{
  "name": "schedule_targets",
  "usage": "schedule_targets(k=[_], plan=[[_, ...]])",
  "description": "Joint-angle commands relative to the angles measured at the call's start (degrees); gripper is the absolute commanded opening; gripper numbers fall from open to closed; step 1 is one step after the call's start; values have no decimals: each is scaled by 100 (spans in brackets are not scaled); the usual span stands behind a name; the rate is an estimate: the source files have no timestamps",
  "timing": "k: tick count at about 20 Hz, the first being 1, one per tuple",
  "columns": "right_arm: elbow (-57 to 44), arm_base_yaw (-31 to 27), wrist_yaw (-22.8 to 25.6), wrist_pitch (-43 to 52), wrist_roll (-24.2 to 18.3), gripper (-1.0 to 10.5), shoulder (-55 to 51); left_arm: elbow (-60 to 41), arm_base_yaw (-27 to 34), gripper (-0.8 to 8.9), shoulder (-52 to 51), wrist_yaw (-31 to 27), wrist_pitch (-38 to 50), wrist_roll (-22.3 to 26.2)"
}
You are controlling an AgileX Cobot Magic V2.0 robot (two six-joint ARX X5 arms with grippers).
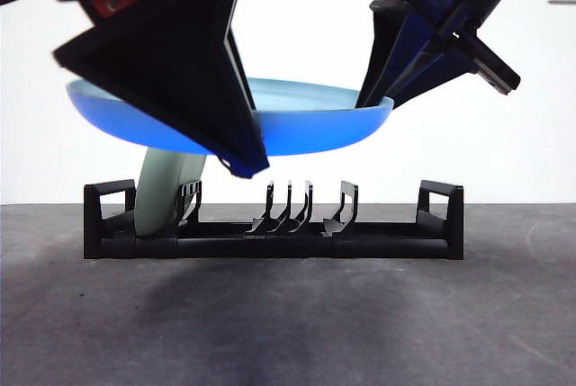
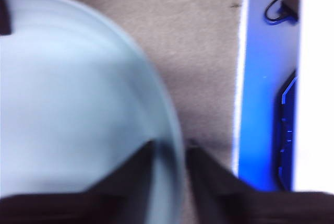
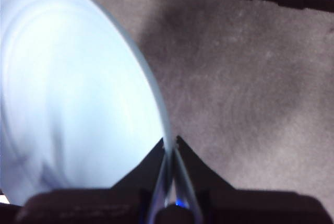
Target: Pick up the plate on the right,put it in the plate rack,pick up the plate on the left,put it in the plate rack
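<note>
Left hand (image 1: pixel 236 157): nearest the lens, closing on the near rim of the round pale-blue plastic plate (image 1: pixel 297 125).
Right hand (image 1: pixel 376 98): clamped on the opposite rim.
Plate: level between both hands, above the long black plastic plate rack (image 1: pixel 387 244).
Rack: below the hands on the grey bench (image 1: pixel 288 332); pale green plate (image 1: pixel 166 195) already slotted.
Advice: tilt upright, aim for a free slot.

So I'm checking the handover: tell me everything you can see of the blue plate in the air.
The blue plate is round, shallow, smooth and pale blue, plastic-looking, held almost level above the plate rack. Both end effectors are at its rim: the left end effector still closing and the right end effector pinching, at opposite edges. It touches nothing else.
</note>
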Motion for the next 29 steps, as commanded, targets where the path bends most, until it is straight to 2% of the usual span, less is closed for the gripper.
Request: schedule_targets(k=[1,5,7,8,12,14,17,20,24,29], plan=[[-22,2,-50,46,-17,-16,-63,2,-7,-9,20,-79,7,-79],[-22,-37,-39,52,-109,47,-160,2,-7,-9,20,-70,17,-85],[-22,-131,-15,85,-129,269,-330,2,-7,-9,20,-70,103,-83],[-22,-197,-7,114,-140,343,-435,2,-7,-9,20,-61,175,-85],[-22,-704,66,435,-144,351,-1165,2,-4,-9,20,-35,702,-109],[-22,-935,592,632,-166,348,-1661,2,52,-9,20,79,1145,-326],[-22,-1237,1443,769,-181,346,-2422,2,529,-9,20,1154,2179,-907],[-22,-1401,1790,761,-208,345,-2997,2,1163,-9,22,2037,3213,-1624],[-22,-1427,1926,765,-205,344,-3512,2,2033,-9,72,3021,4463,-2699],[-22,-1427,1923,765,-205,344,-3681,15,2682,-9,297,3471,5302,-3475]])
